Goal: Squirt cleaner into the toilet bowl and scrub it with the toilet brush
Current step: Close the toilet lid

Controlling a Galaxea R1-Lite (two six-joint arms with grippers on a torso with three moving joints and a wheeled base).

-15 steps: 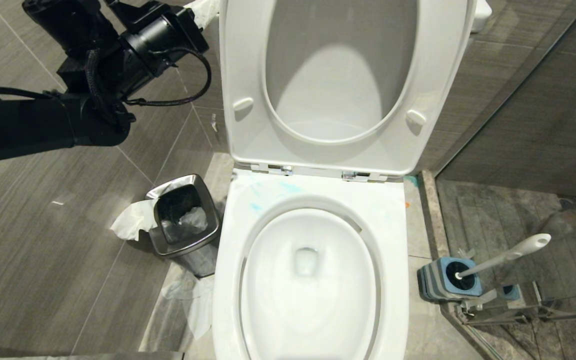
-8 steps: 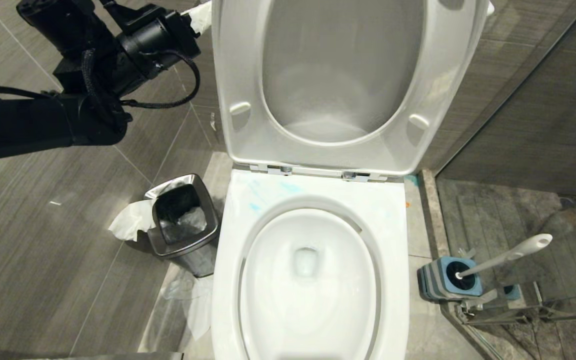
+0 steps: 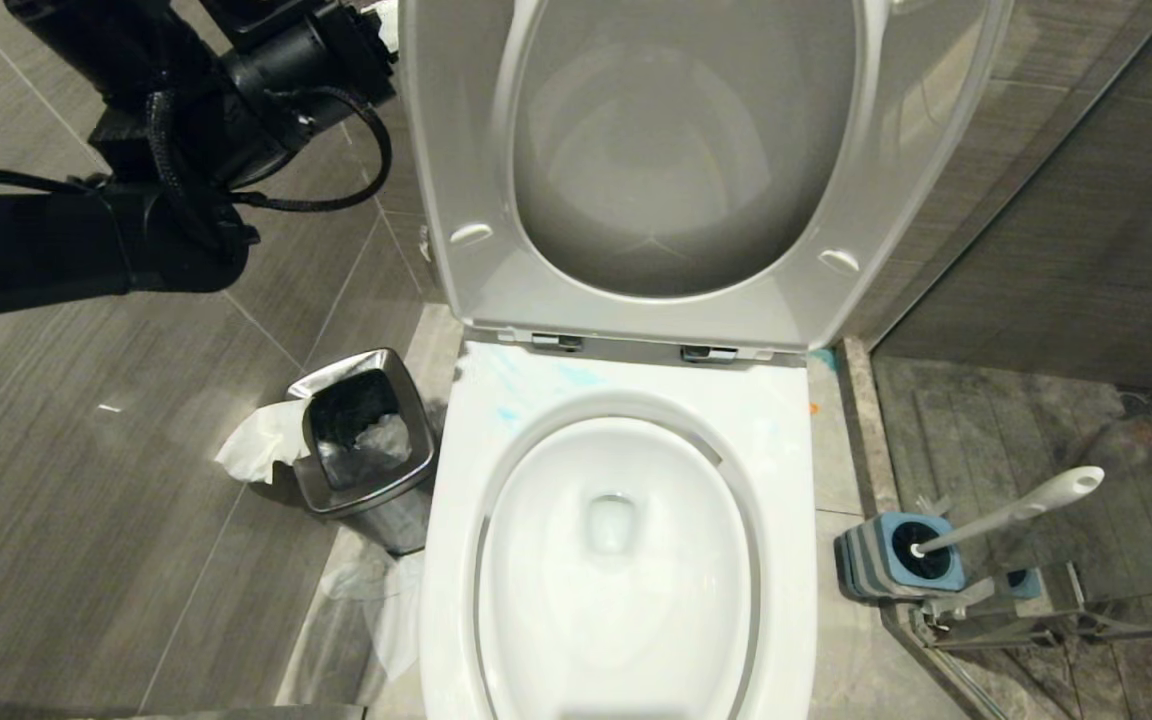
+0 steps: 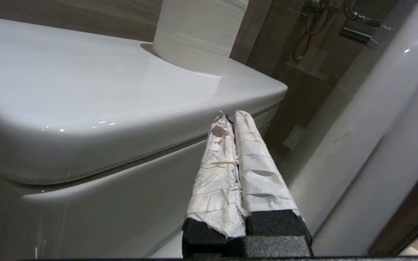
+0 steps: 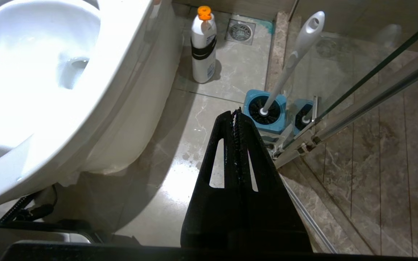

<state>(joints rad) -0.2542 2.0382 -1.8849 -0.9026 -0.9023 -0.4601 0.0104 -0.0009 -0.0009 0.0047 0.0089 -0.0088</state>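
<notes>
The toilet bowl point(image 3: 556, 610) lies open in the head view, with thin blue smears of cleaner point(image 3: 576, 378) on its back rim. The seat and lid point(image 3: 456, 150) stand raised and lean forward. My left gripper point(image 3: 383, 18) is at the lid's left edge, between lid and tank point(image 4: 85, 90). Its tissue-wrapped fingers point(image 4: 256, 163) are shut on nothing. The toilet brush point(image 3: 1026, 505) stands in its blue-and-grey holder point(image 3: 896, 560) right of the toilet. My right gripper point(image 5: 236, 113) hangs shut and empty over the floor near that holder point(image 5: 266, 110). A white bottle with an orange cap point(image 5: 203, 43) stands beside the bowl.
A steel waste bin point(image 3: 366, 435) with crumpled tissue point(image 3: 256, 450) sits left of the toilet. A glass shower door and its rail point(image 3: 1036, 625) run just behind the brush holder. A toilet roll point(image 4: 198, 32) stands on the tank. A floor drain point(image 5: 240, 30) lies beyond the bottle.
The raised seat and lid have tipped forward, toward the camera. My left arm has shifted slightly up and left beside the lid. The brush has stayed put.
</notes>
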